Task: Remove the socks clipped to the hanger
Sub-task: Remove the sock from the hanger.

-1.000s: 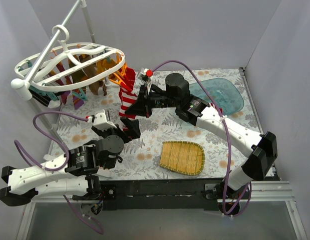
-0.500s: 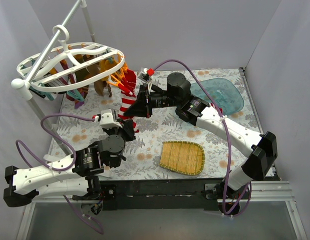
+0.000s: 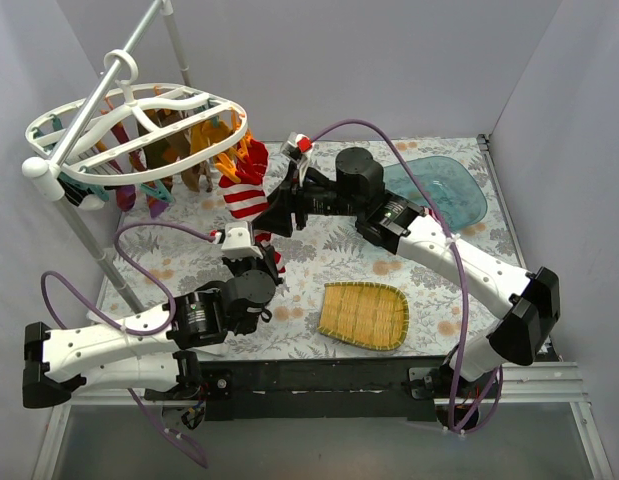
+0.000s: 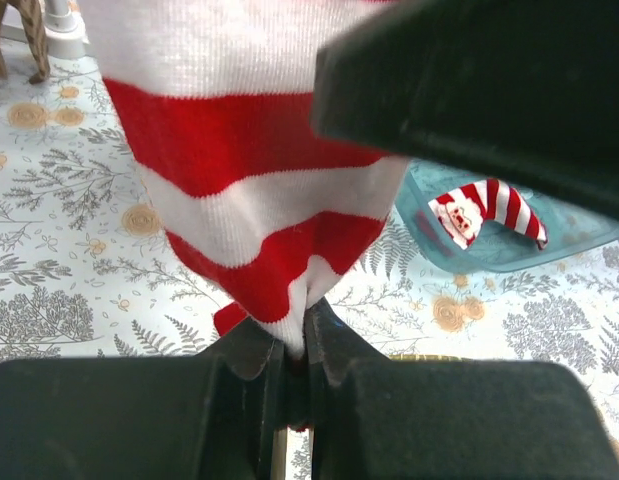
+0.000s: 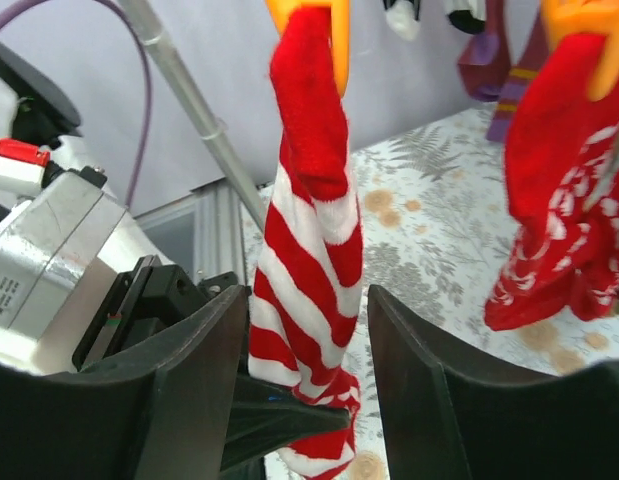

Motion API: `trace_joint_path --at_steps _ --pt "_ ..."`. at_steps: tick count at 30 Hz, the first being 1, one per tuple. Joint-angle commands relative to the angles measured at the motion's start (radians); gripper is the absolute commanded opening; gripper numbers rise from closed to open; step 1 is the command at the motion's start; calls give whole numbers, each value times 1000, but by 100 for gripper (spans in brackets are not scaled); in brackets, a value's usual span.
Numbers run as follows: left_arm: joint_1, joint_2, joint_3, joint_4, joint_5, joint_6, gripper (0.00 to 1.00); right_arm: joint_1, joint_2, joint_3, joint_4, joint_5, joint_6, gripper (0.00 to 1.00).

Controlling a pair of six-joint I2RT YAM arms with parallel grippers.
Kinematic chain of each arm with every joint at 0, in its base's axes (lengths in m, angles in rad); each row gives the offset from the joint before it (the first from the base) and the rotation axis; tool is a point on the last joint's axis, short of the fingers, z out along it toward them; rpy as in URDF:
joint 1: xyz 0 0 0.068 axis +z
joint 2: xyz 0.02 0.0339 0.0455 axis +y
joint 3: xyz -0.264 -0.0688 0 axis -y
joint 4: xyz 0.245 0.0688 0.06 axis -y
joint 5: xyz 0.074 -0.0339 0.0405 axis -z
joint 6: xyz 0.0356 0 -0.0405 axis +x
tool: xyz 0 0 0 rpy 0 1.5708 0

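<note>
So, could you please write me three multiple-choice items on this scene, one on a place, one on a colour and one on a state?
1. Where does the Santa sock lie?
A) in the teal tray
B) in a red bucket
C) on a chair

2. What colour is the clip that holds the striped sock?
A) teal
B) orange
C) white

3. How is the left hand?
A) open, clear of the sock
B) shut on the striped sock's lower end
C) shut on a clip

Answers:
1 A: the left wrist view shows it inside the tray.
2 B: the right wrist view shows orange prongs at the sock's top.
3 B: the left wrist view shows its fingers pinching the sock's tip.
</note>
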Motion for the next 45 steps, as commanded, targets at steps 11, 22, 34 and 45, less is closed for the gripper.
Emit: trace_joint_path --at_steps 11,22,34,45 --pt "8 30 21 -11 29 -27 0 15 -25 173 -52 116 -194 65" --pt "16 46 40 -5 43 -2 0 33 118 449 -152 139 -226 67" --pt "19 49 49 1 55 13 0 113 228 580 -233 240 -293 68" --pt "19 49 57 1 57 19 0 199 277 636 -227 490 -384 69"
